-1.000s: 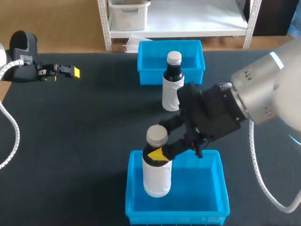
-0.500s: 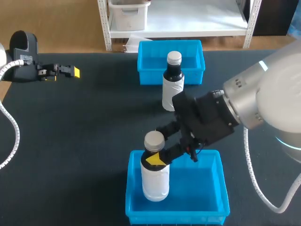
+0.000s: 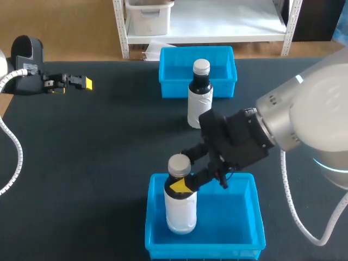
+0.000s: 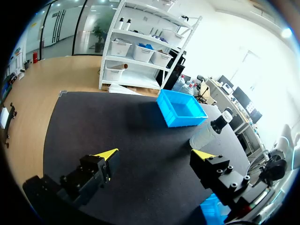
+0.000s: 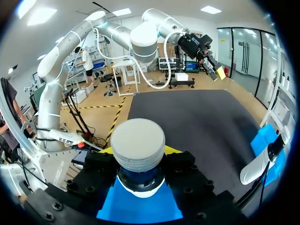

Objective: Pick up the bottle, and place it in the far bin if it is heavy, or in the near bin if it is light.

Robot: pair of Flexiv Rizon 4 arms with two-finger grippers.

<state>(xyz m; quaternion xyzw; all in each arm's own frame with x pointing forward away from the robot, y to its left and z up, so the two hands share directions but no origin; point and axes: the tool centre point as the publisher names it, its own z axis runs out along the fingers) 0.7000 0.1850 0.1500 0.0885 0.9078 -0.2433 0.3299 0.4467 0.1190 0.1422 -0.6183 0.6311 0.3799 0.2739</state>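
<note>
Presently the right end effector [image 3: 181, 176] is clamped on the neck of the upright bottle [image 3: 180, 212], whose base hangs directly below, inside the near bin [image 3: 231, 220].

A dark, matte-topped table [image 3: 98, 152] spreads wide under bright, even light.

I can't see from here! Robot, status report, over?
Right end effector shut on bottle, in near bin. Left end effector open, empty. Second bottle apart, nothing blocking.
</note>
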